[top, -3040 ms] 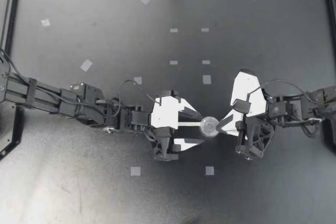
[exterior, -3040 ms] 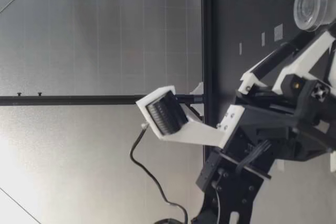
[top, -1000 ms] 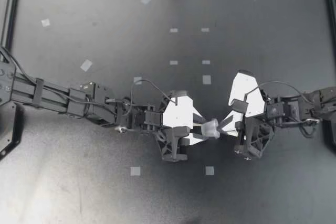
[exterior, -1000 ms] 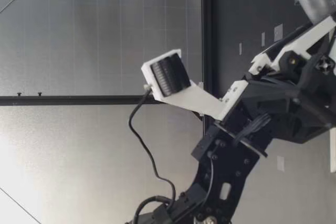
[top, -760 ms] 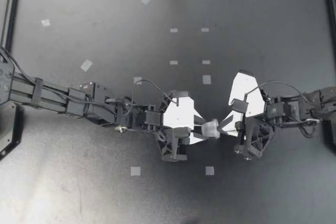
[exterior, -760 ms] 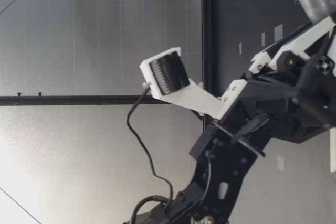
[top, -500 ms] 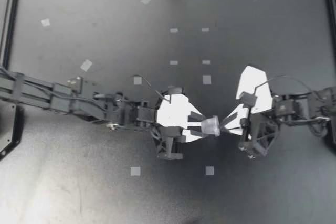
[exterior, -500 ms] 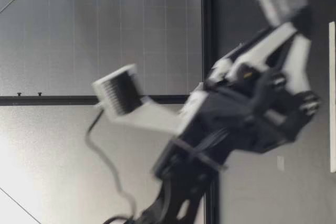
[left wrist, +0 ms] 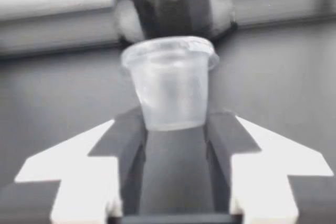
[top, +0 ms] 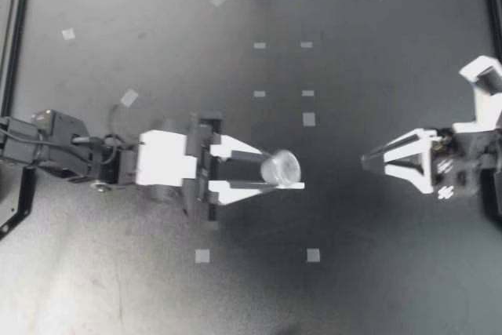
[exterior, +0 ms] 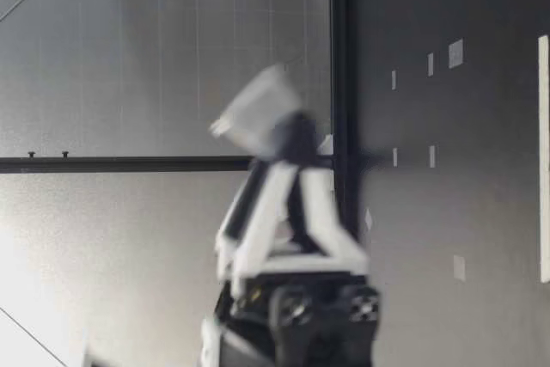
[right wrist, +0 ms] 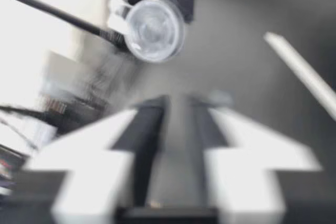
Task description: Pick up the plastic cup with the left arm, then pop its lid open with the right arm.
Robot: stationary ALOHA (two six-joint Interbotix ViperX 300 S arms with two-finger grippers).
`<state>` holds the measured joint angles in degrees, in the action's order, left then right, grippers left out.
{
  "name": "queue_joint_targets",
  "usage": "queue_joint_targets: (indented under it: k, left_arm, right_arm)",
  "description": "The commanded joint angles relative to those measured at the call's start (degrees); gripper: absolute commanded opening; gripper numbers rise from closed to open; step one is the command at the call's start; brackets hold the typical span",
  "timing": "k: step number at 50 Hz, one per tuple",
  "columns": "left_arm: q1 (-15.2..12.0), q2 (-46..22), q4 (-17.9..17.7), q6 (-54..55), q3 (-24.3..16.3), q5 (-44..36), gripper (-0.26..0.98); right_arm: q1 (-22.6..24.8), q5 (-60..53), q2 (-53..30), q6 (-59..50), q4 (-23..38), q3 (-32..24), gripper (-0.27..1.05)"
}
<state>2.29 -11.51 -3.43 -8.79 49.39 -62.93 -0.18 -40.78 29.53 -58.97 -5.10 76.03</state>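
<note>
Cup (top: 280, 168), clear plastic, clamped between left gripper (top: 285, 171) fingers above table (top: 369, 280); right gripper (top: 367, 161) well apart, narrowly parted, empty.

Top light: I see even, moderate light over the dark table (top: 376, 5), with a paler sheen in the lower left of the frame.
Top shadows: faint and soft-edged.
Top blur: my left gripper (top: 263, 170) smears sideways, the clear cup (top: 280, 169) reads well enough, and my right gripper (top: 367, 162) ghosts slightly.
Low light: the wall (exterior: 129, 58) glows, burning to white low down beside my left arm.
Low blur: the cup (exterior: 256, 109) and my left gripper (exterior: 279, 139) streak, while the tape marks (exterior: 455, 52) are crisp.
Left wrist: the cup (left wrist: 170, 80) is fairly clear against a soft, overexposed bright band behind it.
Right wrist: this has the heaviest blur. My right gripper (right wrist: 178, 100) smears, the cup (right wrist: 154, 29) ahead is hazy, and white glare sits beside it.
</note>
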Motion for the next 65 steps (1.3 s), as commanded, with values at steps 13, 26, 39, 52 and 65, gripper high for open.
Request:
queue_joint_targets:
  k: [13,26,39,52,65]
  left_arm:
    - [0.0,-4.0,-3.9,-1.8,-3.3,-14.1,0.18]
    - [0.0,-3.9,-3.7,-2.8,-4.4,-10.5,0.18]
    - [0.0,-4.0,-3.7,-2.8,-4.3,-10.0,0.18]
    - [0.0,-3.9,-3.6,-2.5,-4.5,-7.6,0.18]
    - [0.7,-3.9,-3.6,-2.4,-4.8,-5.8,0.18]
  right_arm:
    - [-0.2,-11.6,-12.7,-3.5,0.1,-9.5,0.78]
    - [-0.2,-25.1,-23.9,-7.9,1.7,-12.6,0.78]
    - [-0.2,-26.4,-23.8,-7.9,5.2,-14.1,0.77]
    - [-0.2,-25.9,-21.5,-5.7,5.6,-13.7,0.77]
    - [-1.5,-20.6,-18.7,-1.1,5.9,-14.1,0.77]
